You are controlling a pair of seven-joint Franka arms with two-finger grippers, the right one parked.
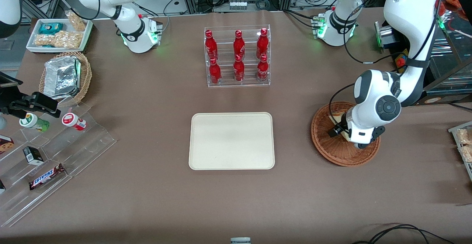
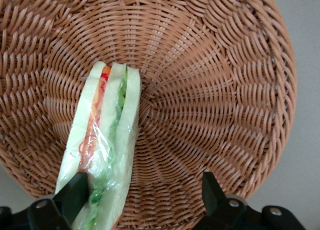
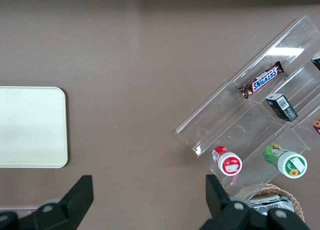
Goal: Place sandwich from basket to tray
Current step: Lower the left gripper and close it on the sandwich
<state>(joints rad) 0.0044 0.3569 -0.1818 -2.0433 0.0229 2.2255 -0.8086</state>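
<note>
The wrapped sandwich (image 2: 107,140) stands on edge in the reddish-brown wicker basket (image 2: 210,89), white bread with green and pink-red filling. My left gripper (image 2: 144,190) is above the basket and open. One finger (image 2: 75,192) hovers above the sandwich, and the wedge fills only part of the wide gap between the jaws. In the front view the gripper (image 1: 356,137) covers most of the sandwich (image 1: 336,118) in the basket (image 1: 332,151), which lies toward the working arm's end. The cream tray (image 1: 231,140) sits bare at mid-table.
A clear rack of red bottles (image 1: 238,57) stands farther from the front camera than the tray. Toward the parked arm's end are a tan basket with foil containers (image 1: 64,76), a white snack tray (image 1: 59,33) and a stepped acrylic display (image 1: 55,155) holding snacks.
</note>
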